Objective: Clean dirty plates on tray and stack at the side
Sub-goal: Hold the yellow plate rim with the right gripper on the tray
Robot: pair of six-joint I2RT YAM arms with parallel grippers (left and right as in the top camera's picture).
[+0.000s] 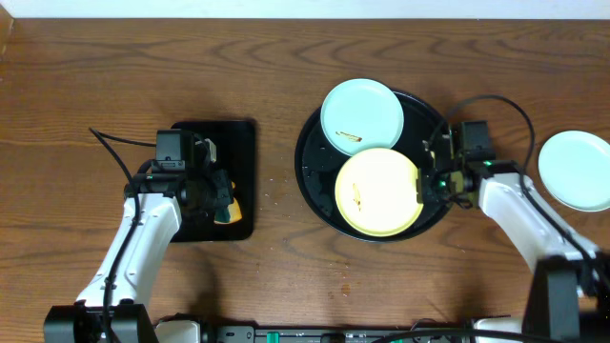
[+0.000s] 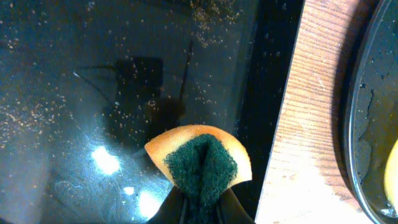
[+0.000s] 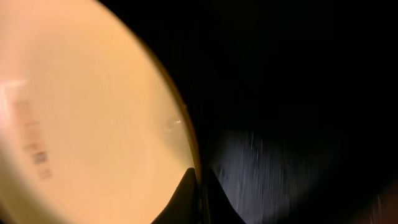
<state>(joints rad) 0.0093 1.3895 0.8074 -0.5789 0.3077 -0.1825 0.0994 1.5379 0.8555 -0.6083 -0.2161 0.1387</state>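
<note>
Black and glossy, the large round raised-rim tray (image 1: 313,181) is sitting on the brown wooden table (image 1: 95,76), right of centre, and it is carrying two of the three plates. A pale blue-white round plate (image 1: 361,116) is lying at the tray's far side, overhanging its rim and showing a small brown smear near its near edge. A pale yellow round plate (image 1: 378,191) is lying at the near side, just beside the blue one, and is bearing a small brown mark left of its middle. A second pale blue-white plate (image 1: 575,170) is resting alone on the table, well apart, by the right edge.

The right gripper (image 1: 425,186) is reaching over the tray's right side. In the right wrist view its dark fingers (image 3: 186,202) are pressing together on the yellow plate's thin rim (image 3: 81,112), with the black tray floor (image 3: 298,93) beside it.

The left gripper (image 1: 221,195) is hanging over a small rectangular black tray (image 1: 238,143) to the left. It is pinching a folded sponge (image 2: 202,158), orange-yellow outside with a dark green scouring face, above the tray's crumb-speckled surface (image 2: 93,74).
</note>
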